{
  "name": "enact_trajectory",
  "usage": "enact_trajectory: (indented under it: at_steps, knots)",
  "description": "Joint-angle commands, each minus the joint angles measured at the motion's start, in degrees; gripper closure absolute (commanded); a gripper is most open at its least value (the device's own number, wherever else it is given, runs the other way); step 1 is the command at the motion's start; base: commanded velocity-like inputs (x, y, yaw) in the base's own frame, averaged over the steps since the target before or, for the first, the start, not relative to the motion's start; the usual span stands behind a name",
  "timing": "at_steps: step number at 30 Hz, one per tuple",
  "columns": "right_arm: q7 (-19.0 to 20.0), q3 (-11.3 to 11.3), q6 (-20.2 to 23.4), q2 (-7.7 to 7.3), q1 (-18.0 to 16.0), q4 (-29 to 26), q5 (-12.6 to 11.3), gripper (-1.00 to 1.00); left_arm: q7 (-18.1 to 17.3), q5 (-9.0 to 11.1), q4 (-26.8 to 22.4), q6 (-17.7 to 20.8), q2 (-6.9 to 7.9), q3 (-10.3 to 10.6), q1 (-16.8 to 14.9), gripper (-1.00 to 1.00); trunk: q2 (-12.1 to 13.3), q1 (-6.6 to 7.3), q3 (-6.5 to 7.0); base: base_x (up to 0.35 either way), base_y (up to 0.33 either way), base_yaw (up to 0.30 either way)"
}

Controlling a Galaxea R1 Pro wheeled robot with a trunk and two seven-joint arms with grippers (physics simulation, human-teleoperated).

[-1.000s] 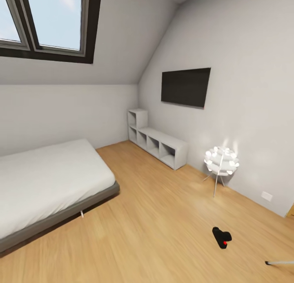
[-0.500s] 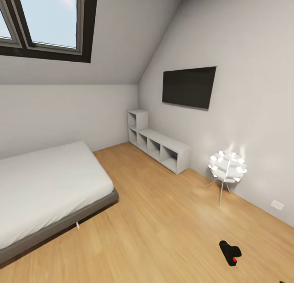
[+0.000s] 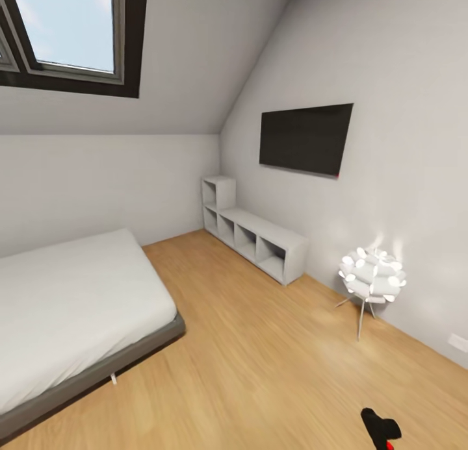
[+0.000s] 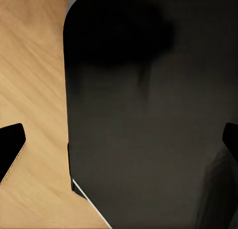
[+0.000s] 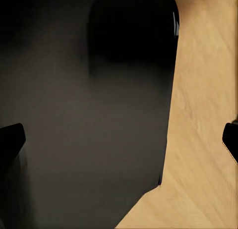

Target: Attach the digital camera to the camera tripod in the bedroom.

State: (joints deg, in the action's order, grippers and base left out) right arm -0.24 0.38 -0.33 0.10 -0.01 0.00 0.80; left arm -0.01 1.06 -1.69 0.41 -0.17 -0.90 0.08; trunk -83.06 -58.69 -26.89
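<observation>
Currently digital camera lies on wood floor at your 5 o'clock, near frame edge. Bed at 8, cube shelf at 1, floor lamp at 3. Left gripper and right gripper: fingers spread wide, nothing between them.

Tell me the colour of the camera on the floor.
Black camera with a red dot; head view.

Head view moves forward over the last second; whole scene spreads outward in frame, a camera move, not the objects. Digital camera now sits at the bottom edge, partly cut off. Tripod leg tip seen earlier at lower right is out of frame. Floor lamp and TV appear farther right.
</observation>
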Motion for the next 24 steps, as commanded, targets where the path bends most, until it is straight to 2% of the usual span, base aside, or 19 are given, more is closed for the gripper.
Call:
enact_trajectory:
  at_steps: [1,24]
  knots:
    - [-0.02,0.01,-0.19,0.00,0.00,0.00,0.08,-1.00,0.00,0.13,-0.07,0.04,-0.01,-0.07,0.01,-1.00,-0.02,-0.03,-0.04,0.323,0.000,0.000]
    - [-0.06,-0.19,-1.72,0.05,0.01,0.00,-0.21,-1.00,0.10,0.17,-0.07,0.10,-0.01,-0.07,0.01,-1.00,-0.02,-0.03,-0.04,0.323,0.000,-0.010]
